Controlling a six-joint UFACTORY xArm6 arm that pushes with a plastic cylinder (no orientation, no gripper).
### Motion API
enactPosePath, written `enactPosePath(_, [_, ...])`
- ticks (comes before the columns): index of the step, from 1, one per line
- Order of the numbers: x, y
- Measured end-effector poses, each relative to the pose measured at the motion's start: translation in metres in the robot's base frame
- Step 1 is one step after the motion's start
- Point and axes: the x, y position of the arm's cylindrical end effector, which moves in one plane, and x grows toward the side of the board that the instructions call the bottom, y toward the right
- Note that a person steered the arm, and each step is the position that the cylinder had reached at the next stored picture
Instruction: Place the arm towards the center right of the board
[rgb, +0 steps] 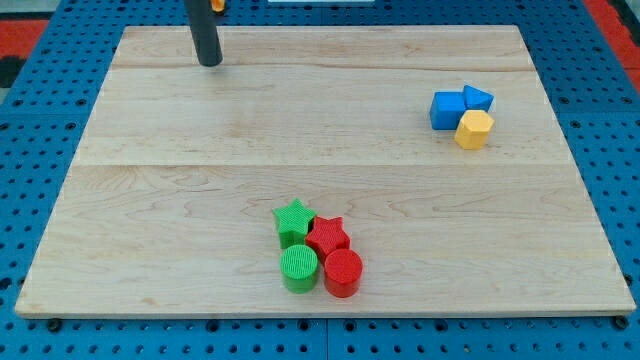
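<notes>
1. Closest to the view's bottom sit two round blocks side by side: a green cylinder (298, 268) on the left and a red cylinder (343, 272) on the right. They touch each other.
2. Just behind them are two star blocks. The green star (293, 222) is on the left, above the green cylinder. The red star (328, 236) is on the right, above the red cylinder. All four blocks are packed tight in one little bunch.
3. This bunch is near the bottom edge of the wooden tabletop (200, 180), about in the middle from left to right.
4. Far off, near the view's top right, is a second bunch of three blocks. A blue cube (446, 110) is on the left. A second blue block (478, 98) sits at its right; its shape is hard to tell. A yellow block (474, 129) with many flat sides sits in front of them, touching both.
5. The dark rod comes down from the view's top, left of the middle. My tip (209, 63) rests on the tabletop near its top edge.
6. My tip is well apart from every block. The red and green bunch is far below it, and the blue and yellow bunch is far to the view's right.
7. The tool is only a straight rod. It has no parts that open or close, and it is holding nothing.
8. The middle of the right side of the tabletop lies just below the blue and yellow bunch. My tip is far from that spot, over on the other side.
9. A blue board with many small holes (40, 110) shows around the tabletop.
</notes>
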Motion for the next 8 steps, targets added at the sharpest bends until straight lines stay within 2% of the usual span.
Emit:
enactPosePath(2, [0.006,0.000])
enactPosePath(3, [0.005,0.042])
enactPosePath(4, [-0.044,0.124])
enactPosePath(5, [-0.080,0.181])
enactPosePath(6, [-0.082,0.187])
enactPosePath(8, [-0.077,0.372])
